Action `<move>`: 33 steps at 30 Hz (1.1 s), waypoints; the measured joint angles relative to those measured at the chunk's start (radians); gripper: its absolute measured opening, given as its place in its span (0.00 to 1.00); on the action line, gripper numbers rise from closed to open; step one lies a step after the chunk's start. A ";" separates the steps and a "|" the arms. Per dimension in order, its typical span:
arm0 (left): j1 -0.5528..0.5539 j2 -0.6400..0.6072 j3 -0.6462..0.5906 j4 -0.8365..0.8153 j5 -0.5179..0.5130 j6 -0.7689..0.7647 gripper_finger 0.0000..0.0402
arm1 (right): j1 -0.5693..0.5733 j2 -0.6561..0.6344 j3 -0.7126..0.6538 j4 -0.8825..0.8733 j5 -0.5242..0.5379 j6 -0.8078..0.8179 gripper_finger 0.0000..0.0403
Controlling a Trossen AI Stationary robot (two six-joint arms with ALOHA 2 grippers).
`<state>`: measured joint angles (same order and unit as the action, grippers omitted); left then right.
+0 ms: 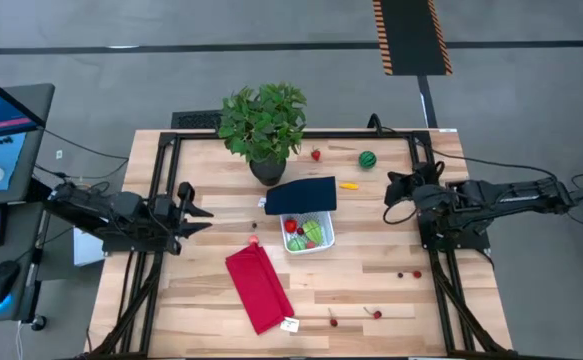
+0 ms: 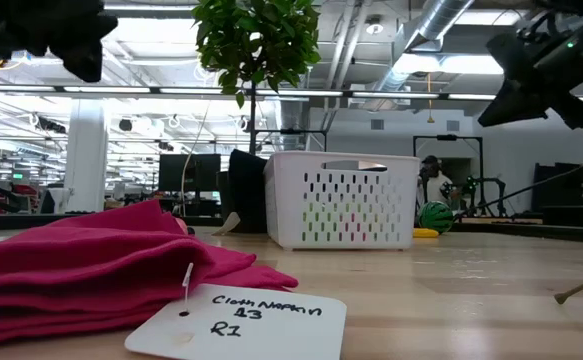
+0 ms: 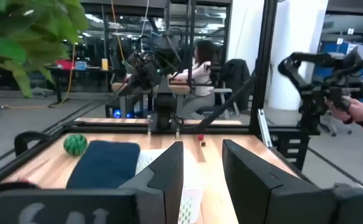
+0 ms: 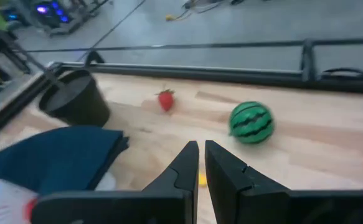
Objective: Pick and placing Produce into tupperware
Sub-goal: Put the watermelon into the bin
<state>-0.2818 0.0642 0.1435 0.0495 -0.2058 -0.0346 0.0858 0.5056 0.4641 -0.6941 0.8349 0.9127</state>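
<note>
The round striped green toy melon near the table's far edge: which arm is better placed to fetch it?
Probably the right. The right gripper hangs close beside the round striped green toy melon, facing it; the left gripper waits across the table.

The dark blue cloth [image 1: 302, 195] covers the far part of the white container [image 1: 312, 243], so only some of the produce inside shows. The small red bits [image 1: 375, 313] near the table's front edge are too small to tell apart. In the right wrist view the yellow-orange piece [image 4: 202, 180] is mostly hidden behind the fingers, and the plant pot [image 4: 76, 98] is blurred.
</note>
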 joint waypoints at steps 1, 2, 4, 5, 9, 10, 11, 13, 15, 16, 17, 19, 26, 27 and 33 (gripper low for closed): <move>0.004 -0.027 -0.005 -0.022 -0.004 0.000 0.25 | -0.010 0.024 0.000 0.004 0.016 -0.002 0.13; 0.006 -0.049 -0.006 -0.041 -0.013 0.003 0.25 | -0.021 0.051 0.000 0.009 0.026 -0.004 0.13; 0.007 -0.063 -0.004 -0.073 -0.021 0.028 0.25 | -0.051 0.122 0.000 0.053 0.031 -0.023 0.13; 0.007 -0.062 -0.003 -0.094 -0.020 0.042 0.25 | -0.067 0.158 0.000 0.090 0.031 -0.038 0.13; 0.007 -0.037 0.000 -0.171 -0.017 0.024 0.25 | -0.113 0.300 0.000 0.289 0.005 -0.022 0.13; 0.007 -0.037 -0.001 -0.210 -0.017 0.017 0.25 | -0.120 0.325 0.000 0.344 -0.035 0.023 0.13; 0.007 -0.037 -0.002 -0.245 -0.016 0.015 0.25 | -0.125 0.349 0.001 0.398 -0.095 0.069 0.13; 0.007 -0.038 -0.001 -0.306 -0.017 0.015 0.25 | -0.128 0.389 0.001 0.430 -0.273 0.082 0.13; 0.007 -0.038 -0.001 -0.399 -0.017 0.022 0.25 | -0.126 0.433 -0.001 0.482 -0.357 0.060 0.13; 0.007 -0.038 -0.001 -0.441 -0.017 0.027 0.25 | -0.126 0.457 0.001 0.526 -0.342 0.052 0.13; 0.007 -0.038 0.000 -0.469 -0.016 0.028 0.25 | -0.127 0.476 0.002 0.546 -0.308 0.066 0.13; 0.007 -0.033 0.010 -0.507 -0.017 0.028 0.25 | -0.130 0.500 0.001 0.553 -0.248 0.095 0.13; 0.007 -0.032 0.010 -0.504 -0.018 0.028 0.25 | -0.155 0.561 0.072 0.410 -0.172 0.143 0.13; 0.007 -0.032 0.010 -0.504 -0.018 0.028 0.25 | -0.155 0.571 0.086 0.384 -0.166 0.144 0.13; 0.007 -0.032 0.010 -0.504 -0.018 0.028 0.25 | -0.154 0.661 0.177 0.207 -0.038 0.196 0.13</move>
<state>-0.2745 0.0326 0.1532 -0.4549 -0.2241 -0.0071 -0.0681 1.1666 0.6408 -0.4870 0.7971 1.1089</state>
